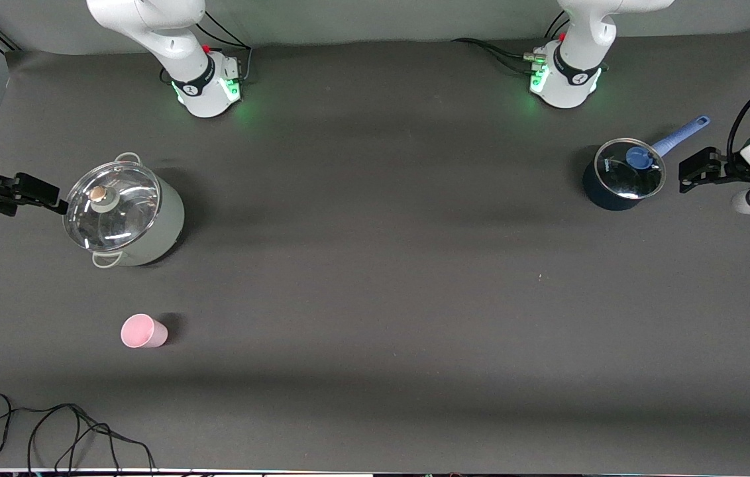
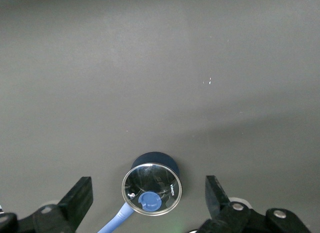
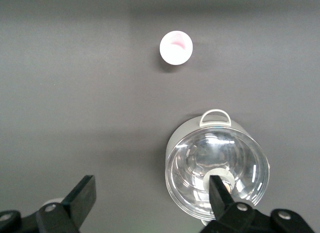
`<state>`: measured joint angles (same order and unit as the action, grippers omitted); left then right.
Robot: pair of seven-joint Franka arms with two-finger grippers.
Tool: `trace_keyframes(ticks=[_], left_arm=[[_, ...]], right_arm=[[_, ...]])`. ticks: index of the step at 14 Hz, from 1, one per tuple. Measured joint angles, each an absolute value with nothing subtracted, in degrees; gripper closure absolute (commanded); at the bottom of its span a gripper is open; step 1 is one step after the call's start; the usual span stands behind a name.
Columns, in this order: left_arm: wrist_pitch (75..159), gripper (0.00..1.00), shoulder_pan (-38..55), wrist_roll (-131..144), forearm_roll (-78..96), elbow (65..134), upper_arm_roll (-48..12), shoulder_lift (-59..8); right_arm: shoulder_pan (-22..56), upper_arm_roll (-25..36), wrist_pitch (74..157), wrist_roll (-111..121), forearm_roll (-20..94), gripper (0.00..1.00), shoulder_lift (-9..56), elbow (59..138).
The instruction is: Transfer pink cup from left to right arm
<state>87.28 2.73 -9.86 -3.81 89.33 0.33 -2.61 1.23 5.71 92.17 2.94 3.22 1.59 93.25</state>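
The pink cup (image 1: 143, 331) stands alone on the surface, nearer the camera than the big pot (image 1: 124, 218), while the left gripper (image 2: 149, 198) and right gripper (image 3: 152, 195) wait, both spread wide, holding nothing.

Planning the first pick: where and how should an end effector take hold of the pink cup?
The small pink plastic cup stands upright and alone on the dark mat, nearer the front camera than the lidded off-white pot. Probably best: descend from above, fingers straddling the round wall just below the rim, since nothing crowds it.
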Motion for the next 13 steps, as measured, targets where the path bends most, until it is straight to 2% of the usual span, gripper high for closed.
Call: trace_keyframes(ticks=[9, 13], left_arm=[[85.7, 0.0, 2.7, -9.9, -3.8, 89.7, 0.3, -3.0], [85.9, 0.0, 2.7, -9.9, -3.8, 90.2, 0.3, -2.9]], right_arm=[[1.9, 5.5, 92.5, 2.6, 3.1, 0.0, 1.9, 93.6], [-4.6, -0.8, 93.3, 2.6, 2.8, 0.0, 1.8, 93.5]])
